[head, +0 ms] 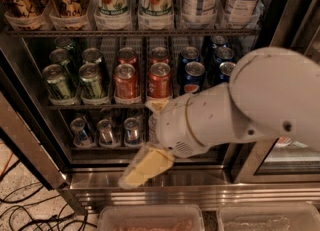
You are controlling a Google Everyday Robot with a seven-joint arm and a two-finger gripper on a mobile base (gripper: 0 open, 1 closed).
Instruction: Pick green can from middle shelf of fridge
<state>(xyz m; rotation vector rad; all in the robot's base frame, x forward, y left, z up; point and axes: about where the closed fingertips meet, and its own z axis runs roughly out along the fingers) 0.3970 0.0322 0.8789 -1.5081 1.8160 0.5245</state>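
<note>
gripper (150,137) low, in front of fridge (150,185) | fingers (142,170) spread wide, holding nothing | green can (91,80) on middle shelf (100,106), beside red can (125,81) | risk: fingers bump or grab red can

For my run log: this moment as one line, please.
hand: open, empty, lower than middle shelf | green can: on shelf, untouched

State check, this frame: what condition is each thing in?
fridge: door open.
green can: upright on the middle shelf, untouched.
red-orange cans: upright, tabs unopened.
gripper: below the middle shelf, clear of the cans.
</note>
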